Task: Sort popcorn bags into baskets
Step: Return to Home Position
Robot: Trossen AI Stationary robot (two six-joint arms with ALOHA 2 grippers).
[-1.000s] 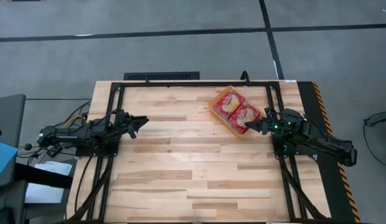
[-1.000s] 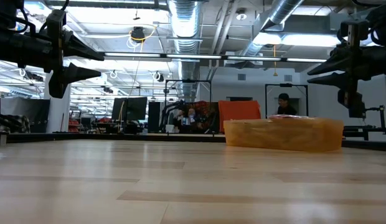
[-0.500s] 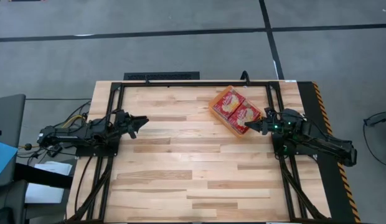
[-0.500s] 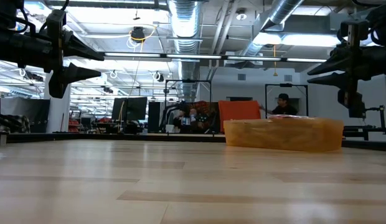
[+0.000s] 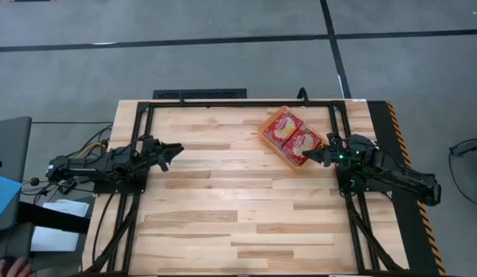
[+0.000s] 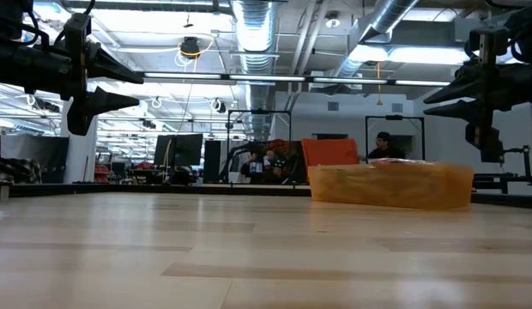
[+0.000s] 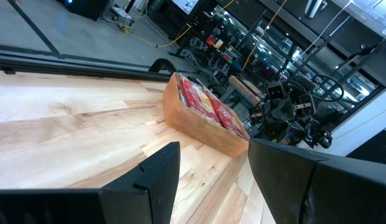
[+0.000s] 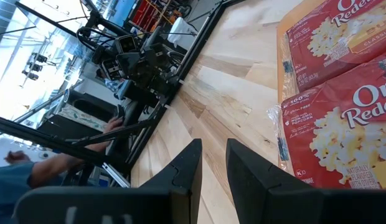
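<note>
The orange basket [image 5: 295, 165] stands at the table's far right, turned at a slant, with its bottom on the wood [image 6: 390, 185]. Two red popcorn bags [image 5: 281, 127] [image 5: 304, 141] lie flat side by side on top in it; the right wrist view shows them close up [image 8: 342, 124]. Any bags under them are hidden. My right gripper [image 5: 305, 157] hovers open beside the basket's near right side, raised off the table [image 6: 431, 99]. My left gripper [image 5: 179, 151] hangs open above the table's left part [image 6: 133, 88], pointing toward the basket [image 7: 199, 127].
A black metal frame [image 5: 238, 103] runs around the wooden table top, with a yellow-black striped strip [image 5: 398, 138] along its right edge. Bare wood [image 5: 231, 208] spreads between both arms and toward the near edge. A person's hand [image 5: 4, 266] shows off the table, lower left.
Both arms have kept still, and the basket and bags have not moved. A person's hand has come into the high view off the table's near left corner, and a person in the room behind has shifted.
</note>
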